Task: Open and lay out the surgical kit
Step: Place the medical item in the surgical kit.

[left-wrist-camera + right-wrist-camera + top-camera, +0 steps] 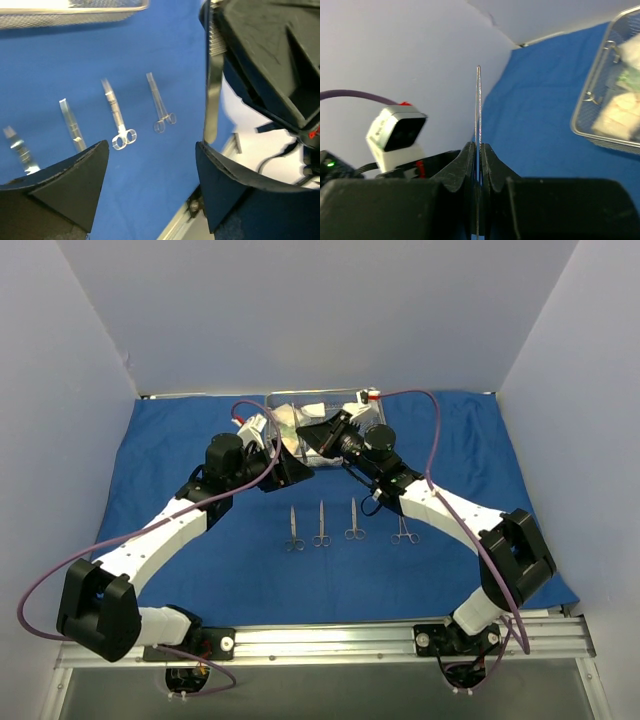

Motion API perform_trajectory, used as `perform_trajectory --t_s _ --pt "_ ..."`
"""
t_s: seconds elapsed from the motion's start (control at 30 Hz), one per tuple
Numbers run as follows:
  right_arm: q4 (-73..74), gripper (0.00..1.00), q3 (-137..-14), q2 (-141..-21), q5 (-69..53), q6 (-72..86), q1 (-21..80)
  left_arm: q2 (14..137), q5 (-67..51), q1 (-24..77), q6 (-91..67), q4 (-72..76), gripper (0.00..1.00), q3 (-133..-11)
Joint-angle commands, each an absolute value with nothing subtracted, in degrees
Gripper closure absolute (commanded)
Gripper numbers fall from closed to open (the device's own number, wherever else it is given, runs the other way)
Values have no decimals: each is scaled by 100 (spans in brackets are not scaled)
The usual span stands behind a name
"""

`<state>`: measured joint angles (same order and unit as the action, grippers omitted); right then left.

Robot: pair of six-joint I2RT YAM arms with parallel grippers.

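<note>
Far-centre by the tray: pincers crowded, thin tool at risk

Just near of the wire-mesh tray [60, 17], both arms meet over the blue drape [170, 450] on the bench.

The right pincer [478, 150] is pressed together on the tweezers [478, 100]. It pinches them near the middle, so the steel sticks out on both sides. The left pincer [151, 150] is spread with nothing between its fingers, and the right pincer's body sits just beside it.

A row of four ring-handled instruments [321, 530] is laid out nearer, well apart from the tray. Pads and packets [620, 115] are still in the tray.

Risks, as judged:
- **Slip:** the tweezers are thin, smooth and held near the middle. Any knock or fast swing could twist them in the pinch or drop them.
- **Missed handover:** this looks like a handover or regrasp. If the left closes off-line it catches an edge, and the tool springs away once the right lets go.
- **Collision:** the pincers are very close, and a small overshoot means contact.
- **Dropped tool:** it could land on the laid row and scatter it, or fall back into the tray.
- **Snagged drape:** fingers coming down low could bunch the drape and shift the row.
</note>
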<state>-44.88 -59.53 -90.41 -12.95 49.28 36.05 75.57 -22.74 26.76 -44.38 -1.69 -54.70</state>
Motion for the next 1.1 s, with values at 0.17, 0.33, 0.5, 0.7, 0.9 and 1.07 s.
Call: perform_trajectory --t_s 0.17,0.33,0.5,0.7,0.9,1.07 --pt "-5484 100 -5810 -8587 -1705 5168 3630 7295 -2996 2637 -5132 1878 25 -5247" --pt "-5616 100 -5845 -8587 -1784 5133 3621 7093 -3225 2628 -5194 2145 27 -5185" --pt "-6238 100 -5819 -8657 -2109 5396 3621 7022 -3138 2611 -5168 2153 27 -5186" --pt "-6653 100 -5818 -8806 -2434 5748 3621 7040 -3365 2487 -5598 2900 35 -4957" --pt "-6609 100 -5836 -8807 -2470 5766 3630 6909 -3472 2268 -5941 3471 47 -4667" --pt "-6479 100 -5897 -8885 -2479 5731 3665 6847 -3507 2250 -5836 3410 48 -4720"
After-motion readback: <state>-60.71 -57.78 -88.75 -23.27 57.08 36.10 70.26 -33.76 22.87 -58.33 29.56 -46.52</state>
